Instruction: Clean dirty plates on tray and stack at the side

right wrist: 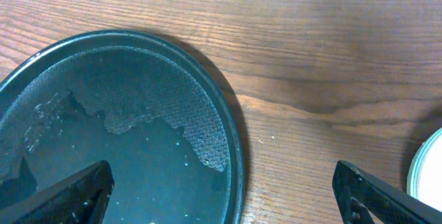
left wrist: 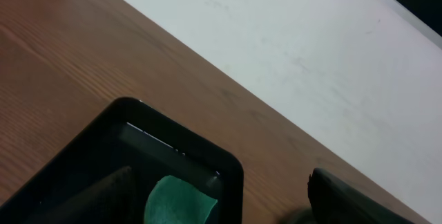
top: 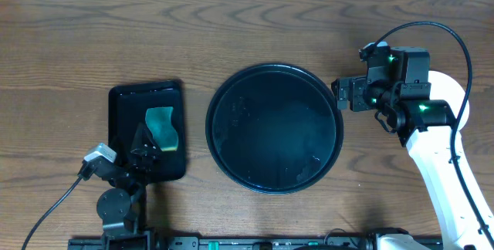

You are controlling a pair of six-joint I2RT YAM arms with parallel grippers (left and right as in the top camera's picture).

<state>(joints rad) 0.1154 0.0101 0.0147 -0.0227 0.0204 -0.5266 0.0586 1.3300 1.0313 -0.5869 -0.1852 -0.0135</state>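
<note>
The large round black tray (top: 274,129) lies mid-table, wet and with no plate on it; its rim (right wrist: 231,141) curves through the right wrist view. My right gripper (top: 345,94) (right wrist: 224,203) is open and straddles the tray's right rim, holding nothing. A pale plate edge (right wrist: 428,169) shows at the far right, and in the overhead view a white round plate (top: 457,94) is mostly hidden under the right arm. How many plates lie there cannot be told. My left gripper (top: 145,143) (left wrist: 228,207) is open above the green sponge (left wrist: 176,200).
A small rectangular black tray (top: 123,130) holds the green sponge (top: 160,125) at the left. The left arm's base and cable (top: 116,204) sit at the front left. A white wall (left wrist: 311,37) borders the table's far edge.
</note>
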